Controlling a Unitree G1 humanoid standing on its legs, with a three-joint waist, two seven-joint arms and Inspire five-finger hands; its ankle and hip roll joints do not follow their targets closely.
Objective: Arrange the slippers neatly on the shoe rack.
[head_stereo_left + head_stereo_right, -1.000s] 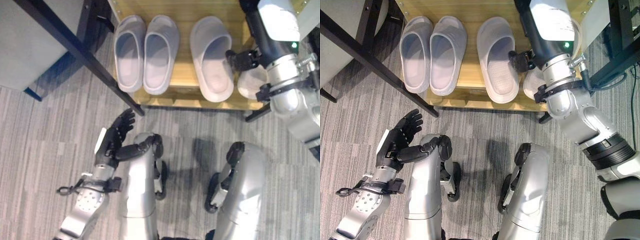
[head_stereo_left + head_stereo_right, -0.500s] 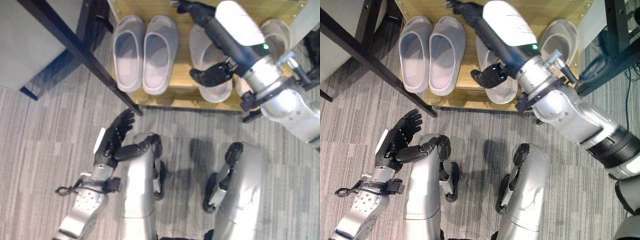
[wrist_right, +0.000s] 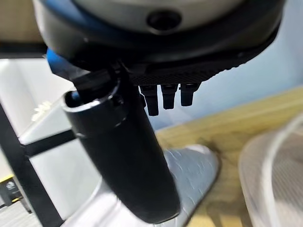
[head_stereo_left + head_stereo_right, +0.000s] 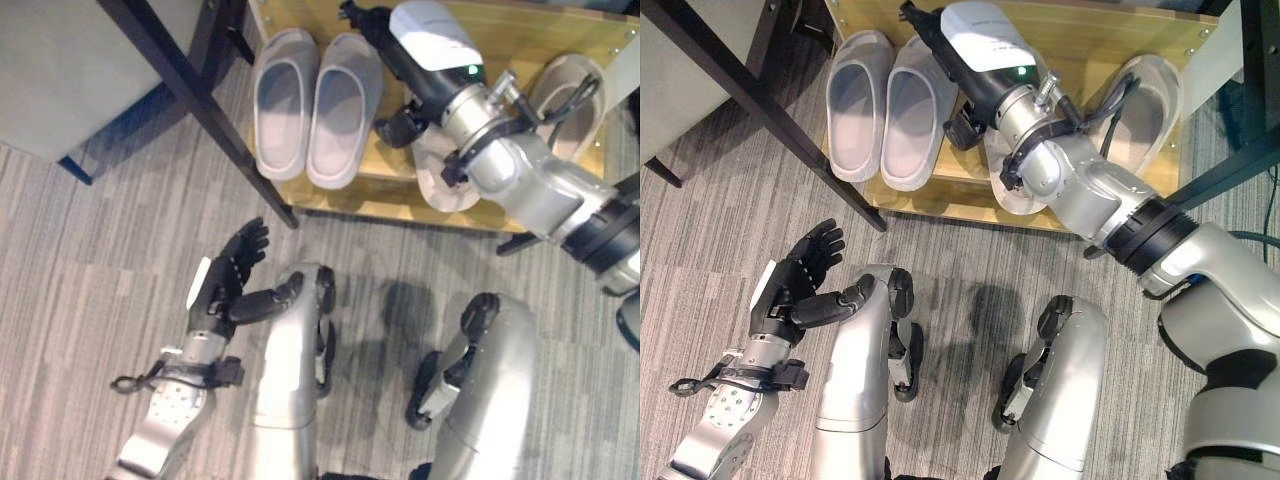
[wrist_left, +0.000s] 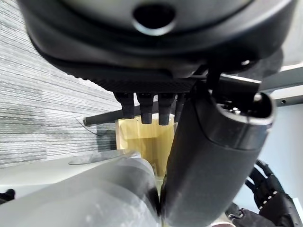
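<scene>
1. Four pale slippers lie on the wooden rack (image 4: pixel 480 25), long axes running front to back, toes to the rear, heels at the front edge.
2. A neat pair (image 4: pixel 318 105) sits side by side, touching, just left of the right hand (image 4: pixel 372 25); a third slipper (image 4: pixel 440 180) lies under the right forearm, its heel overhanging the front edge.
3. The fourth slipper (image 4: pixel 570 95) lies well right of that hand, tilted, its toe angled outward.
4. The right hand reaches over the rack's rear, fingers straight and spread, holding nothing; its wrist view shows straight fingertips (image 3: pixel 163 97) above one slipper's toe (image 3: pixel 189 165).
5. The left hand (image 4: pixel 228 280) hangs low over the carpet (image 4: pixel 90 290), well in front of the rack, fingers relaxed and open.
6. The eye views show a dark table leg (image 4: pixel 200 100) beside the pair.
</scene>
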